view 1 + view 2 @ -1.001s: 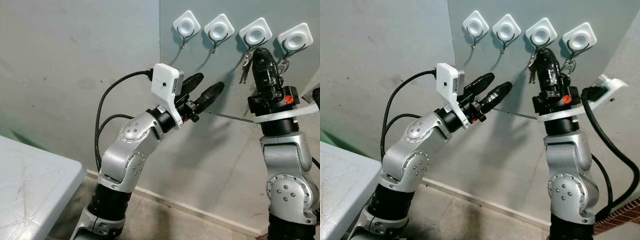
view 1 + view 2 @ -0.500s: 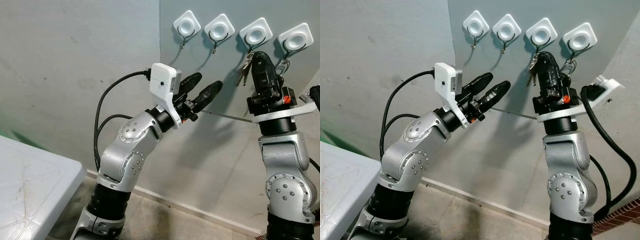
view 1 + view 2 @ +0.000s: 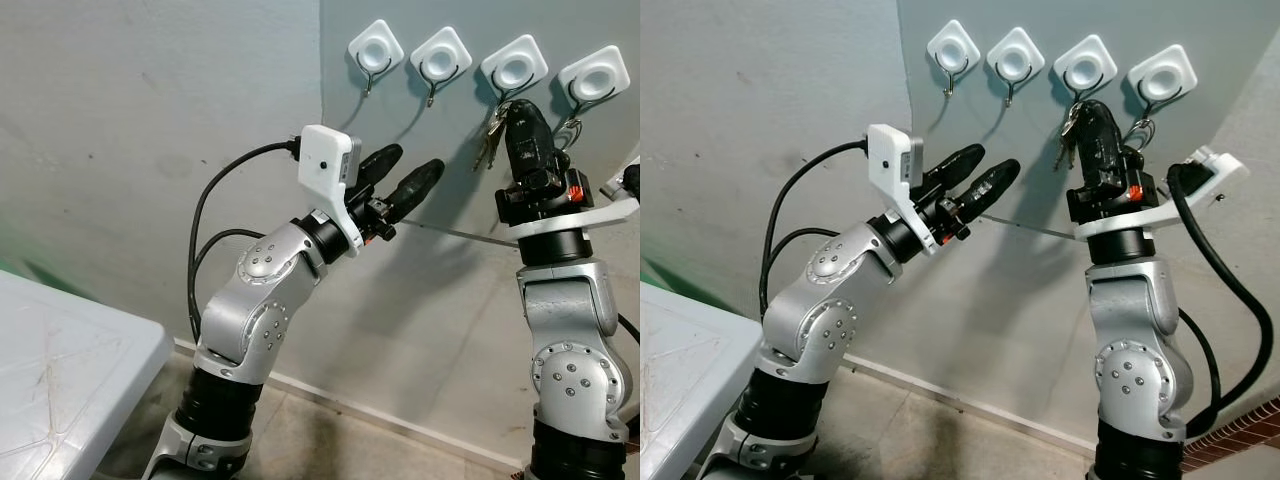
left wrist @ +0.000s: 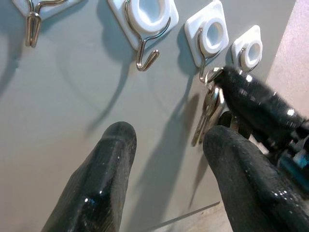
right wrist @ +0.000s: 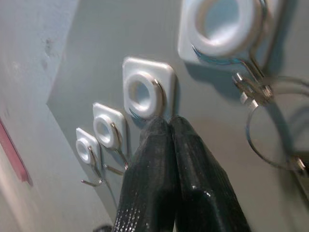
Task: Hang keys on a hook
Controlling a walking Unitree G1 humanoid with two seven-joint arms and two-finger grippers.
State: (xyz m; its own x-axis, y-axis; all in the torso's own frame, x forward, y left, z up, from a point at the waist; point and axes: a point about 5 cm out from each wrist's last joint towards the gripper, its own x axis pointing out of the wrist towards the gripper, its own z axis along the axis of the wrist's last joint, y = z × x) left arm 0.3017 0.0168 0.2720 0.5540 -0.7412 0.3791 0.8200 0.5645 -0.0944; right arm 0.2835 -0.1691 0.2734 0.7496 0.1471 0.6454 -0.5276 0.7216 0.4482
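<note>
Four white hooks sit in a row on the grey board. My right gripper (image 3: pixel 521 108) is raised to the third hook (image 3: pixel 513 68) and shut on the keys (image 3: pixel 489 141), which dangle just left of its fingers. In the left wrist view the key ring (image 4: pixel 213 75) lies right at that hook's wire tip, with the keys (image 4: pixel 207 111) hanging below. The right wrist view has the shut fingers (image 5: pixel 166 145) just under the third hook (image 5: pixel 145 94). My left gripper (image 3: pixel 403 172) is open, held up left of the keys and apart from them.
Another key ring (image 3: pixel 568 126) hangs from the fourth hook (image 3: pixel 593 73). The first hook (image 3: pixel 374 46) and second hook (image 3: pixel 439 55) are bare. A white table (image 3: pixel 60 370) stands at the lower left. The grey board's left edge runs down just left of the hooks.
My right gripper has edged slightly towards the third hook with the keys. The left arm has barely moved.
</note>
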